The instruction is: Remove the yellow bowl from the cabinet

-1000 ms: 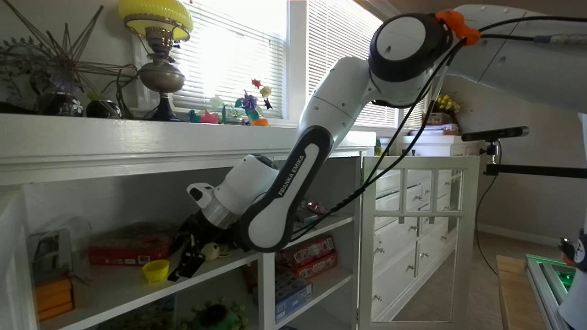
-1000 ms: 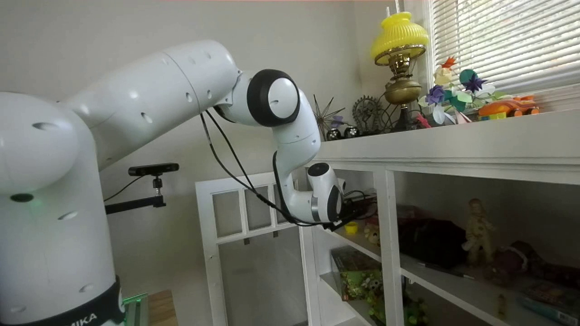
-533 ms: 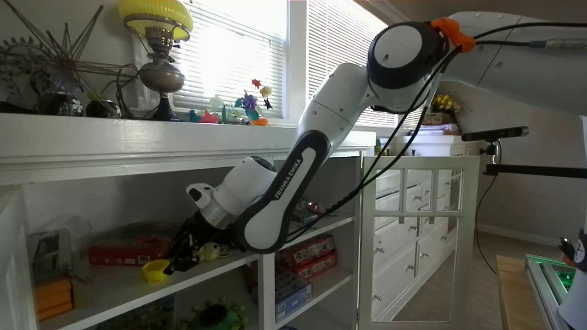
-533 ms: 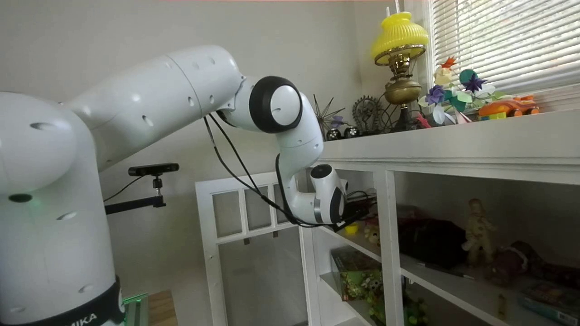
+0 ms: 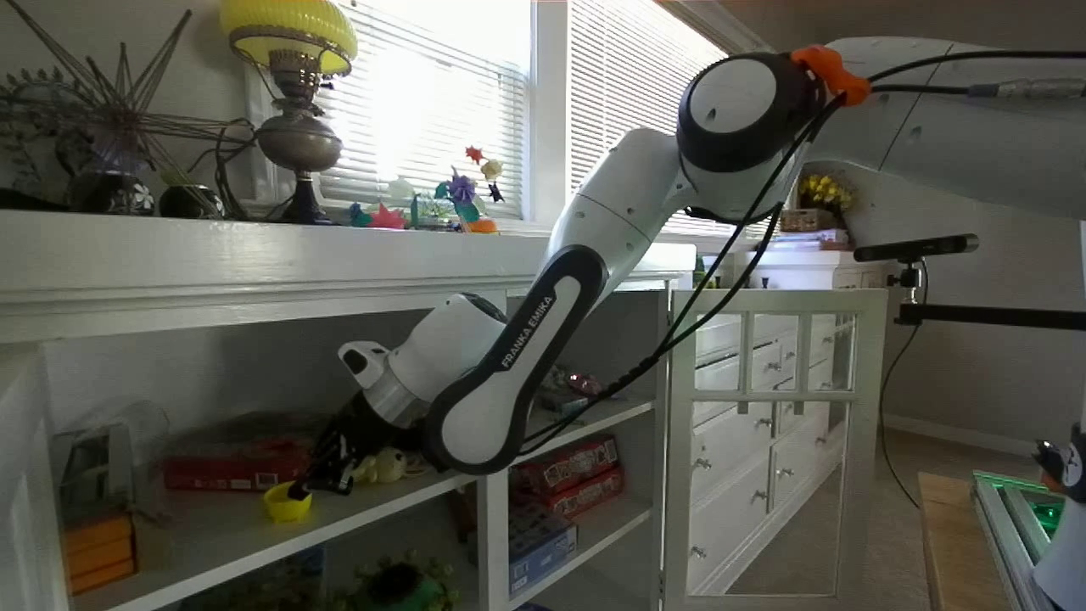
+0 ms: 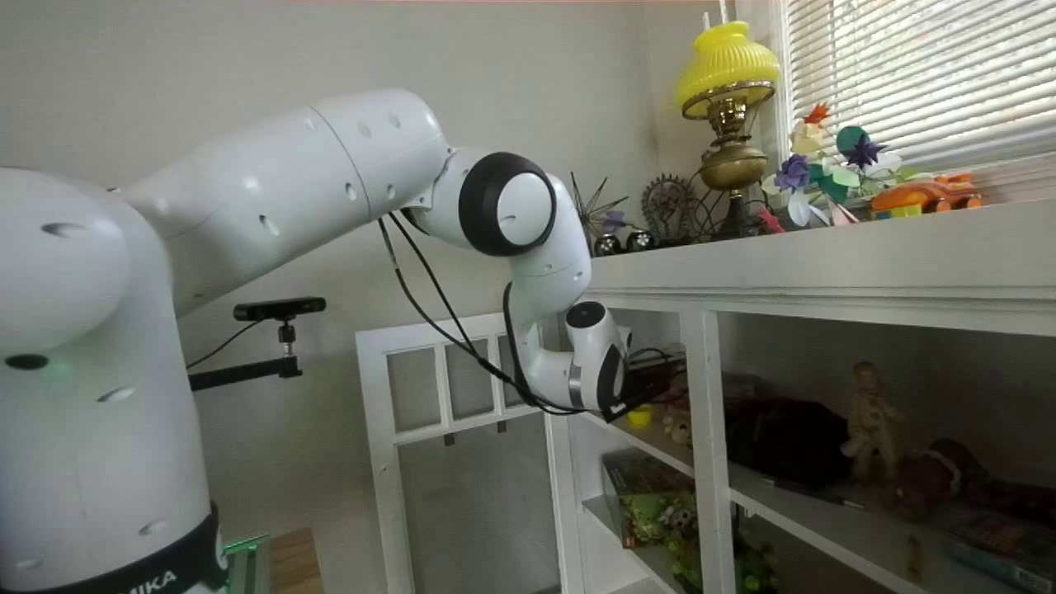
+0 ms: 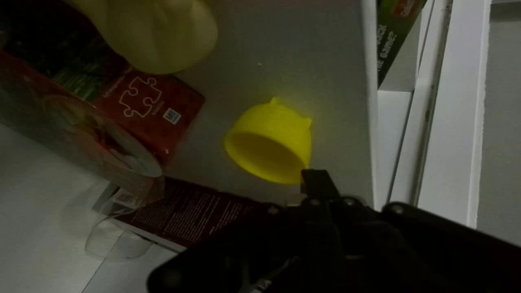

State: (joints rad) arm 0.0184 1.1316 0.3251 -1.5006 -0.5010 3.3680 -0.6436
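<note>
Because the cabinet (image 5: 153,263) is open along its front, its compartments and dividers are exposed in both exterior views. From in front of the cabinet, the white robot arm (image 5: 543,322) is stretched across, with its far end bent down into the cabinet's opening. Beyond the cabinet's end, a white drawer unit (image 5: 738,501) is seen through the panes of a door (image 5: 865,475), which is swung wide from the cabinet's front. On the cabinet's flat top, a lamp (image 5: 299,140) with a yellow shade is placed, with coloured flowers (image 6: 792,172) set near it. On the cabinet's upper shelf (image 5: 204,543), toward the back, a red box (image 5: 229,472) is laid flat, and a jigsaw outline (image 7: 140,96) can be made out on it in the wrist view. Over that shelf the black gripper (image 7: 317,179) is aimed downward at a slant; in the dark wrist view its fingers appear pressed together, their tips overlapping the rim of the yellow bowl (image 7: 270,130). Whether the rim is touched cannot be told. The bowl itself is borne by the cabinet's upper shelf, near the front edge, with its mouth turned upward.
</note>
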